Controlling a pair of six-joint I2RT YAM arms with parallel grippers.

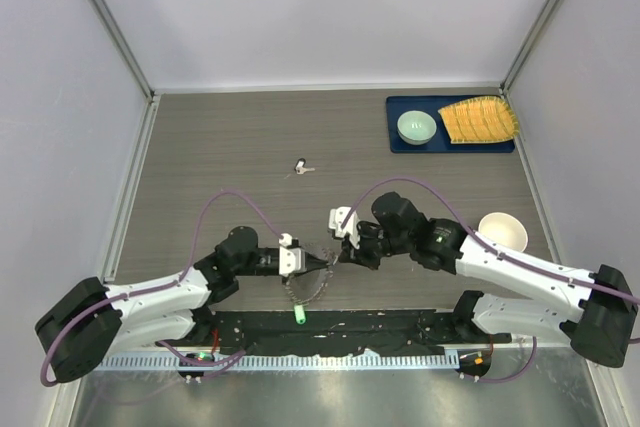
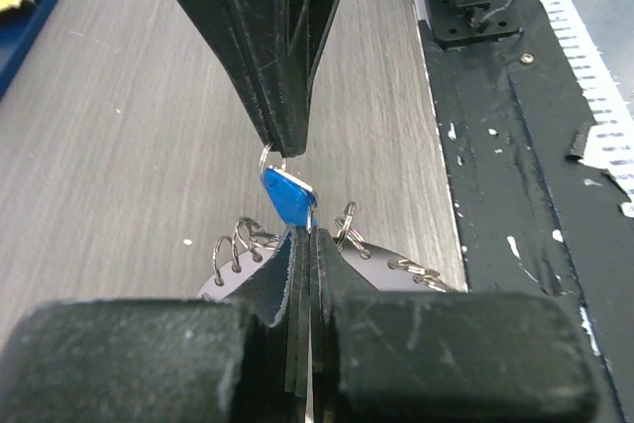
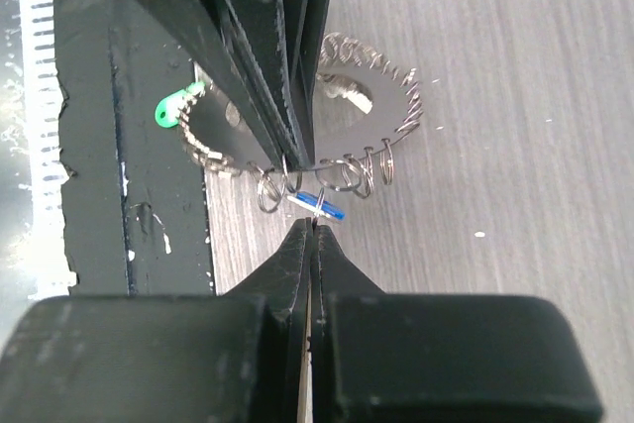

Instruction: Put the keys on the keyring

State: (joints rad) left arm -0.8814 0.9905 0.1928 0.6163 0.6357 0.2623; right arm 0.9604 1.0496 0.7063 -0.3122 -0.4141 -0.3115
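The step in hand is judged to be hooking the blue key (image 2: 287, 200) onto the keyring (image 3: 391, 111). The key is held just over the ring's rim, clamped in the right gripper. The right gripper (image 3: 310, 230) is shut by the key's little loop (image 2: 267, 156). The green key (image 3: 173, 106) is seen at the rim. Next, the loop must be slid on gently.

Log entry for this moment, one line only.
left gripper: shut | right gripper: shut | blue key: between both tips, by keyring rim | green key: at keyring rim
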